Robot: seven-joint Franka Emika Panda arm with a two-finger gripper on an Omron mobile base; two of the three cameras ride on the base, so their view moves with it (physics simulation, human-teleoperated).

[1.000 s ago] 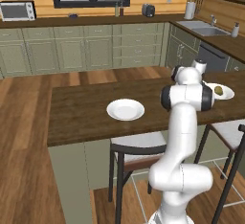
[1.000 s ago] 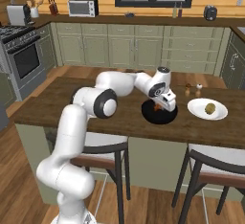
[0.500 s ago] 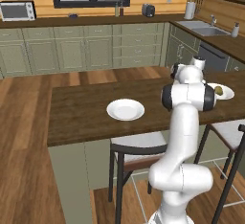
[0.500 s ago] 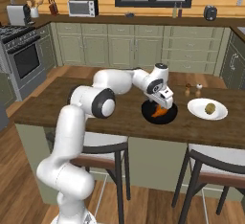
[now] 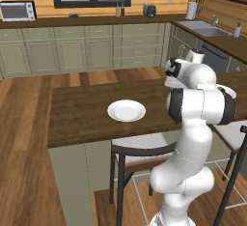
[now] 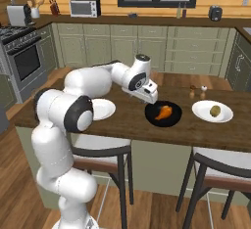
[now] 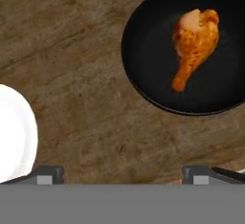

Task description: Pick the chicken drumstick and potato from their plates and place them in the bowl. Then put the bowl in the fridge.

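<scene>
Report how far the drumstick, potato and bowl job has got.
Done: the chicken drumstick lies in the black bowl, its plate bare. In hand: nothing; the gripper is open beside the bowl. Left: the potato sits on its white plate; then the bowl goes to the fridge.

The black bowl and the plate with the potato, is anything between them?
No. In the right base view, just bare wooden counter lies between the bowl and the potato's plate. Small shakers stand further back.

Right base view: chicken drumstick (image 6: 163, 112) in bowl (image 6: 174, 119) on counter (image 6: 132, 125). Potato (image 6: 214, 110) on plate (image 6: 203, 112) right of bowl. Another plate (image 6: 104, 108) left of bowl.
</scene>
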